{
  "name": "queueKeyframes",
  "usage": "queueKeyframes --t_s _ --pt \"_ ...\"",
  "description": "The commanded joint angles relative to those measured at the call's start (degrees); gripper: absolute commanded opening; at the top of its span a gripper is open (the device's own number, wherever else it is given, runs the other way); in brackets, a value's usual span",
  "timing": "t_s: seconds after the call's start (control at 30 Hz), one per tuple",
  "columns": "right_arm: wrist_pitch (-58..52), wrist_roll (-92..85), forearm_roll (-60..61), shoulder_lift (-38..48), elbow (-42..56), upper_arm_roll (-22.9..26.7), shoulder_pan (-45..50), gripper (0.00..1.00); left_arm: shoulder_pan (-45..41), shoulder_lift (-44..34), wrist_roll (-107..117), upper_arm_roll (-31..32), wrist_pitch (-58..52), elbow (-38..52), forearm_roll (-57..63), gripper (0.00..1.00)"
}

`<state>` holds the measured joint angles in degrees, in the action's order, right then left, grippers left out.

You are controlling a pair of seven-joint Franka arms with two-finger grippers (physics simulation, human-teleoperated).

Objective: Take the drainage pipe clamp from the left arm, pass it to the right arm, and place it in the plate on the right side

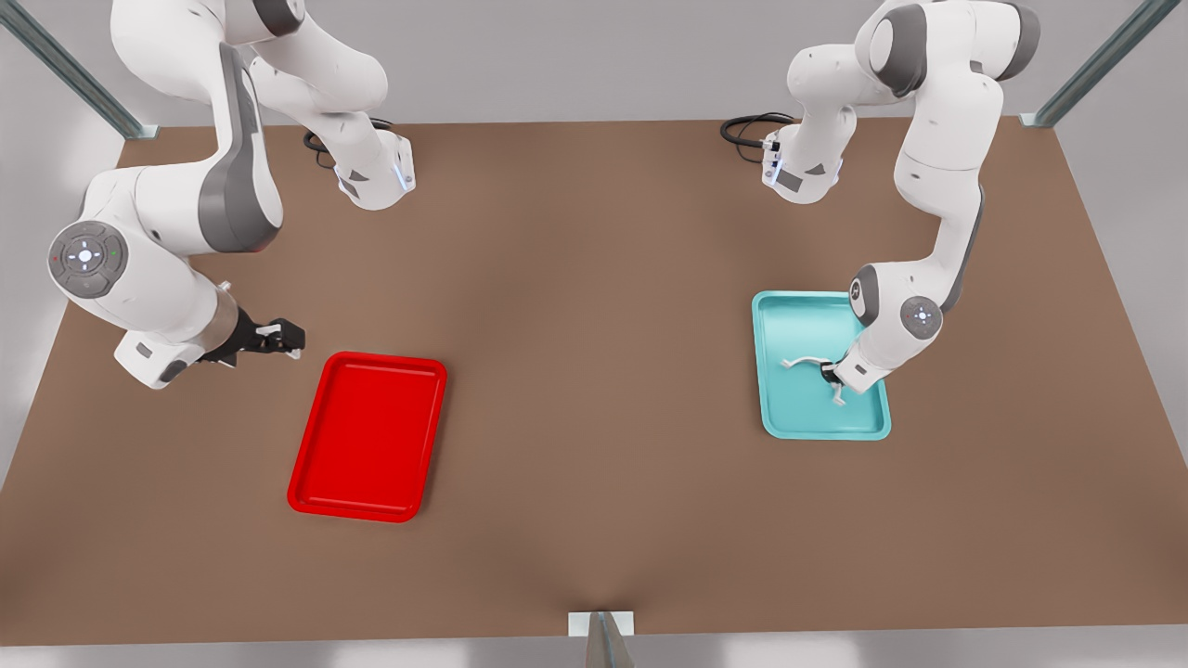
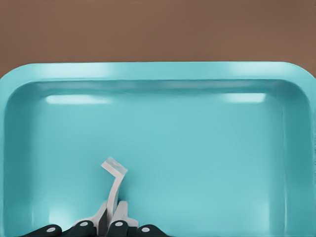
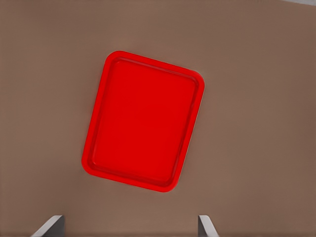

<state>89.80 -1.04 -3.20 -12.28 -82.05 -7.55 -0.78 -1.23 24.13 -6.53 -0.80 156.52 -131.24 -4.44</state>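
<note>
The drainage pipe clamp (image 1: pixel 806 362) is a thin white half-ring strap low inside the teal tray (image 1: pixel 789 413) at the front view's right. My left gripper (image 1: pixel 829 373) reaches down into that tray and is shut on the strap. In the left wrist view one tabbed end of the clamp (image 2: pixel 114 183) sticks out from between the pinched fingers of the left gripper (image 2: pixel 109 219). My right gripper (image 1: pixel 290 339) hovers open beside the upper left corner of the red plate (image 1: pixel 367 436) at the front view's left. The right wrist view looks down on the plate (image 3: pixel 143 128), which holds nothing.
The teal tray (image 2: pixel 197 143) has a raised rim around the left gripper. Both trays lie on a brown table (image 1: pixel 594 306). Metal frame posts (image 1: pixel 608 640) stand at the table's edges and corners.
</note>
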Motion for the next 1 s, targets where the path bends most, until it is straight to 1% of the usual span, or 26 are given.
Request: queueKeyframes --t_s 0.0,0.43,0.53,0.6,0.63,0.73,0.77,0.8,0.83,0.87,0.9,0.93,0.97 --pt "0.02 -0.54 0.04 0.06 0.05 -0.01 -0.1 1.0 0.0 -0.05 -2.08 0.01 -0.08 0.02 -0.05 0.21" --pt "0.02 -0.62 0.04 -0.03 -0.03 -0.01 -0.19 1.0 -0.36 -0.13 -1.47 0.1 -0.17 0.37 -0.05 0.21" --pt "0.02 -0.62 0.04 -0.03 -0.04 0.08 0.07 1.0 -0.53 -0.92 -0.15 0.45 -5.96 3.44 -0.66 0.21" --pt "-0.07 -0.62 0.04 -0.03 -0.04 -0.01 0.34 1.0 -1.5 -2.24 3.63 1.15 -14.57 7.31 -5.05 0.21" --pt "-0.07 -0.01 0.12 0.06 0.14 -1.5 0.34 1.0 -2.64 -2.86 9.95 2.03 -19.32 9.77 -5.85 0.21" --pt "0.11 0.25 0.39 -0.03 0.93 -2.39 0.69 1.0 -3.87 -3.3 32.71 10.03 -26.09 15.05 -7.08 0.21" --pt "0.11 2.09 3.11 -0.64 1.72 -2.47 0.95 1.0 -4.13 -3.12 39.39 12.75 -26.27 16.71 -9.79 0.21" --pt "0.02 2.63 3.29 -2.49 4.53 -2.47 1.74 1.0 -7.12 -2.77 47.04 13.2 -26.27 18.74 -11.91 0.21" --pt "0.11 5.78 3.29 -3.19 5.24 -2.47 2.88 1.0 -9.48 -2.6 52.21 13.2 -26.27 20.05 -12.96 0.21" --pt "0.63 8.42 3.29 -3.98 5.85 -2.47 4.29 1.0 -13.53 -1.72 60.39 13.2 -26.27 23.3 -15.68 0.21" --pt "1.25 10.44 3.29 -4.33 6.03 -2.56 5.25 1.0 -15.11 -1.1 63.73 13.11 -26.27 24.88 -16.65 0.21" --pt "1.34 20.63 3.38 -5.12 5.94 -2.56 7.28 1.0 -17.76 1.18 70.77 13.2 -26.18 29.11 -17.18 0.21" --pt "2.04 24.07 3.2 -5.91 5.94 -2.65 10.18 1.0 -19.78 3.29 75.26 13.11 -26.18 32.36 -17.1 0.21"
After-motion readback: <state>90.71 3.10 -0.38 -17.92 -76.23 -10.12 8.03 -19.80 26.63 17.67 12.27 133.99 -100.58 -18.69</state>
